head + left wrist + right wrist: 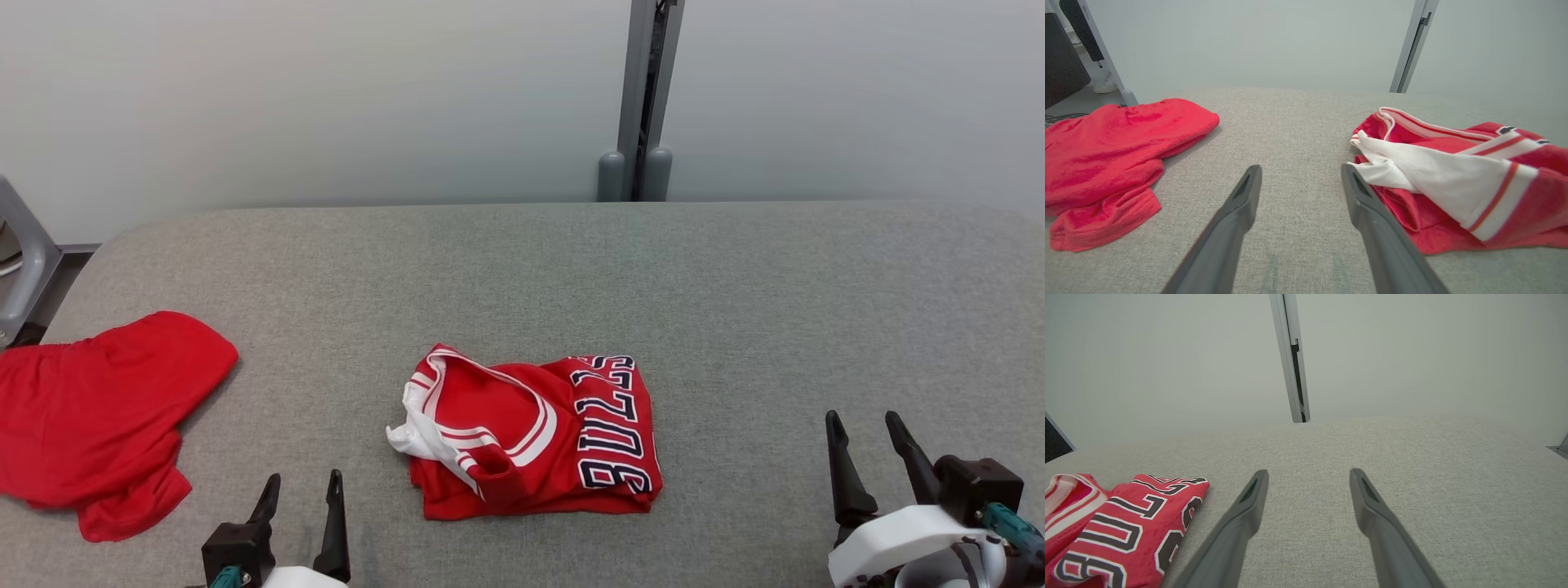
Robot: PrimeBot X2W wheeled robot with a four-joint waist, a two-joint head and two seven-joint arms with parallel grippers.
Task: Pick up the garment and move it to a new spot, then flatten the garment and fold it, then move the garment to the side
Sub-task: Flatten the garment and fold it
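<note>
A red jersey garment (531, 433) with white trim and dark lettering lies folded in a rough rectangle at the middle front of the grey table; it also shows at the right of the left wrist view (1457, 183) and the lower left of the right wrist view (1122, 531). My left gripper (300, 483) stands open at the lower left, apart from the garment's left edge, nothing between its fingers (1241, 204). My right gripper (864, 425) is open at the lower right, well clear of the garment, with bare table between its fingers (1249, 502).
A second plain red garment (98, 416) lies crumpled at the table's left edge, seen too in the left wrist view (1114, 159). The grey fabric table (735, 310) runs back to a pale wall with a grey post (645, 106). A grey frame (24, 261) stands far left.
</note>
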